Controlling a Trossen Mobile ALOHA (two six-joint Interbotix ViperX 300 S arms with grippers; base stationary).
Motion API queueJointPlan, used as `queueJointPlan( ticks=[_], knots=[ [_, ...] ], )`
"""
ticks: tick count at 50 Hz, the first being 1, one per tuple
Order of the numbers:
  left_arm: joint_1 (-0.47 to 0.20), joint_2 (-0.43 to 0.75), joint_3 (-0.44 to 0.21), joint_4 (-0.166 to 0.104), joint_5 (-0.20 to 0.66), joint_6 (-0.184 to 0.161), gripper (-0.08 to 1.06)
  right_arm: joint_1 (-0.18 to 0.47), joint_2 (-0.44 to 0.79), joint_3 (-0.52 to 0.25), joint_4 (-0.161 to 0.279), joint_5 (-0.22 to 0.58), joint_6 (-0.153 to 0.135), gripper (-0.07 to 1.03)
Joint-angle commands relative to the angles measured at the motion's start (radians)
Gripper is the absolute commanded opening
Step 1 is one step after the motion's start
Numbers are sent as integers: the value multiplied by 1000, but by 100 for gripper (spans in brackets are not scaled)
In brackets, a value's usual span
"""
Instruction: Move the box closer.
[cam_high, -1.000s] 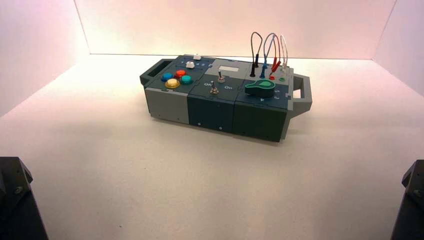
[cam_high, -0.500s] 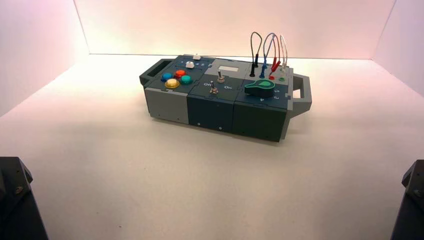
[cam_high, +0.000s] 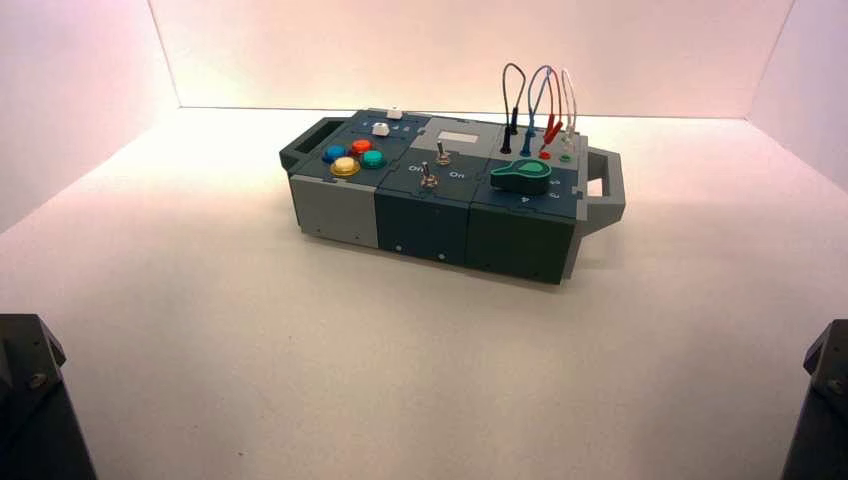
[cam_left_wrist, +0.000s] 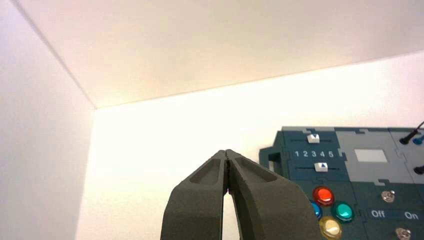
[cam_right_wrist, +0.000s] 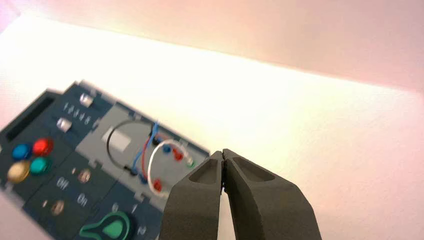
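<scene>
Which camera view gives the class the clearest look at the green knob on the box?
The high view: the green knob shows whole on the box, near its right handle. The right wrist view cuts it off at the picture edge, beside the right claw. The left wrist view misses it.

Open worktop (cam_high: 400, 350) spreads between both moving arms and the box (cam_high: 450, 205), nothing lying on it. Box sits mid-field, turned slightly, the only obstacle. Bare worktop on its left and right, so both end handles, left handle (cam_high: 305, 140) and right handle (cam_high: 608, 190), can be reached from the sides. Looped wires (cam_high: 540, 105) stick up at the far right of the top, blocking a pass from above there. Walls enclose left, back, right.
</scene>
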Motion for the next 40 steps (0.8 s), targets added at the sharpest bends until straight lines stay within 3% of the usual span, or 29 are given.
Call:
queueJointPlan(
  ticks=[1,2,6,12,22,40],
  knots=[
    [-15,97,-123,3,55,23,-3,-6,51,-57,2,46,3,-2],
    [-25,143,-161,3,64,34,-3,-6,80,-67,2,58,3,-2],
    [-34,199,-202,3,69,51,-3,-6,106,-77,2,66,3,-2],
    [-58,334,-295,3,106,115,-3,-6,167,-94,-3,86,3,-2],
    [-61,491,-414,3,189,132,-3,-5,249,-127,-28,133,0,-2],
    [-81,652,-551,3,207,175,-3,0,367,-126,-32,104,-9,-2]
  ],
)
